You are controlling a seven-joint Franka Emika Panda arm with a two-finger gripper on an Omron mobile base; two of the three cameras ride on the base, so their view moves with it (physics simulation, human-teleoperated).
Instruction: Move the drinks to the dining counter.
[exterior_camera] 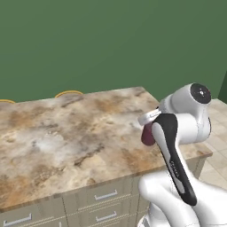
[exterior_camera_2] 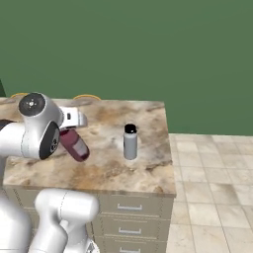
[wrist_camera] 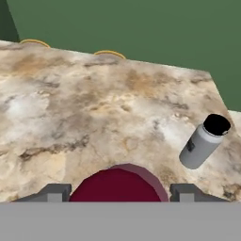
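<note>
My gripper [wrist_camera: 120, 193] is shut on the dark red bottle [wrist_camera: 117, 183], whose rounded top rises between the two fingertips in the hand view. The same bottle [exterior_camera_2: 75, 144] hangs tilted above the dining counter [exterior_camera_2: 104, 170], just below the hand. In the left base view a bit of the red bottle [exterior_camera: 146, 135] peeks out behind my arm. The pale grey bottle with the black cap [exterior_camera_2: 130, 141] stands upright on the marbled stone near the counter's right end, also seen as grey bottle [wrist_camera: 204, 141] to the right of my gripper.
Beige drawer fronts with silver handles [exterior_camera_2: 129, 208] run under the counter. Two yellow-rimmed chair tops [exterior_camera: 68, 93] show past the far edge, before a green wall. Tiled floor [exterior_camera_2: 212, 192] lies right of the counter's end.
</note>
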